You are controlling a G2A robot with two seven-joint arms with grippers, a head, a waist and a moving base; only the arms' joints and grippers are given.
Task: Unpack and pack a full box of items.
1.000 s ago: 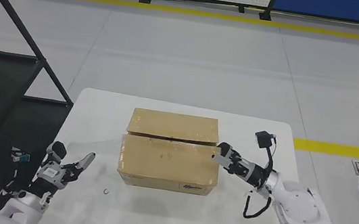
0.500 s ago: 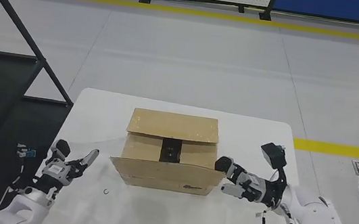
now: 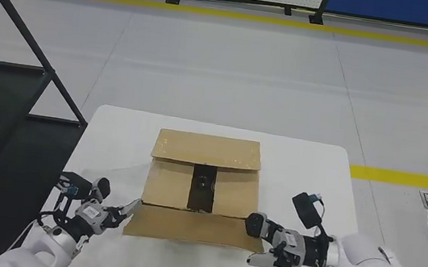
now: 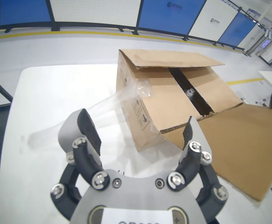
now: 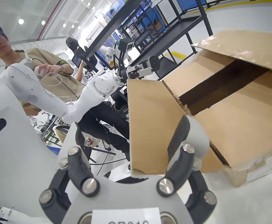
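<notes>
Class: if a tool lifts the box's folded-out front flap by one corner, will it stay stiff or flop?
The front flap probably stays stiff: it looks flat and straight-edged. It likely pivots at its crease on the box rather than bending. Its thin corrugated edge suggests it is light.

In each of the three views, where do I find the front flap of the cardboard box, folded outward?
Top view: front flap spreads from the box's near edge, between left gripper and right gripper.
Left wrist view: the flap lies beside that gripper, past the box corner.
Right wrist view: the flap rises inside the right gripper.
Shared landmark: the dark gap in the box top.
</notes>
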